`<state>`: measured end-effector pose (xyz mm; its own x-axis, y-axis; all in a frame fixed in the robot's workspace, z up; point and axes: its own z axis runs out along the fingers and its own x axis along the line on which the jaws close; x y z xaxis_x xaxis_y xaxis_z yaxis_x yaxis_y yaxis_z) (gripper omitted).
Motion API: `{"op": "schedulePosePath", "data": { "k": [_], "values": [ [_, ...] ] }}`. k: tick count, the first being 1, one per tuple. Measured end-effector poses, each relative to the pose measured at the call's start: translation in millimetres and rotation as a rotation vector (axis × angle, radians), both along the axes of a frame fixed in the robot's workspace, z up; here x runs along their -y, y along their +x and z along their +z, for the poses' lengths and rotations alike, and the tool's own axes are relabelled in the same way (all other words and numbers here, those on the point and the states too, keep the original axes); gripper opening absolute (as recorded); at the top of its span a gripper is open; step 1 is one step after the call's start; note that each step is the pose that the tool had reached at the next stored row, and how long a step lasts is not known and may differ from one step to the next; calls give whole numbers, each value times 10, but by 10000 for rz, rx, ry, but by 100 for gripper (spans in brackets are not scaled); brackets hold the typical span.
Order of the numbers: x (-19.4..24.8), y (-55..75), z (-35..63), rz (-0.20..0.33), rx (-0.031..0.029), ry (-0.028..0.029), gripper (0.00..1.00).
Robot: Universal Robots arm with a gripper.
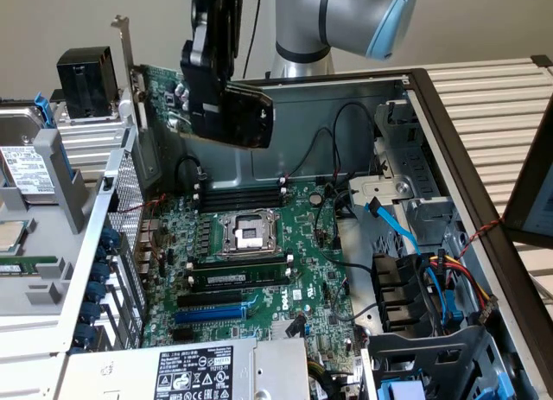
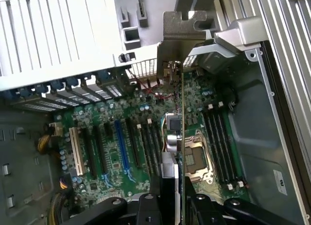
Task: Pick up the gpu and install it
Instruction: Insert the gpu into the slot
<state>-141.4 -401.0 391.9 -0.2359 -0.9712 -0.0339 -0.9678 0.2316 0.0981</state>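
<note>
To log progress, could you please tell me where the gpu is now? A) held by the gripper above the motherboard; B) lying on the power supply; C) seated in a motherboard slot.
A: the gripper is shut on the gpu, which hangs above the motherboard, clear of its slots.

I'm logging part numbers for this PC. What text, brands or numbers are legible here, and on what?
Nothing reads with certainty.
Power supply label: print too small.
Hard drive label: blurred.
Motherboard white markings: too small.
Case sticker: blurred.
Graphics card: no readable print.
</note>
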Motion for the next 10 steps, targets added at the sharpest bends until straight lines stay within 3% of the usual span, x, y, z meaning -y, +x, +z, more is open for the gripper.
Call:
{"op": "schedulePosePath", "data": {
  "k": [10],
  "values": [
    [0, 1, -2, 1735, 526, -1, 28]
  ]
}}
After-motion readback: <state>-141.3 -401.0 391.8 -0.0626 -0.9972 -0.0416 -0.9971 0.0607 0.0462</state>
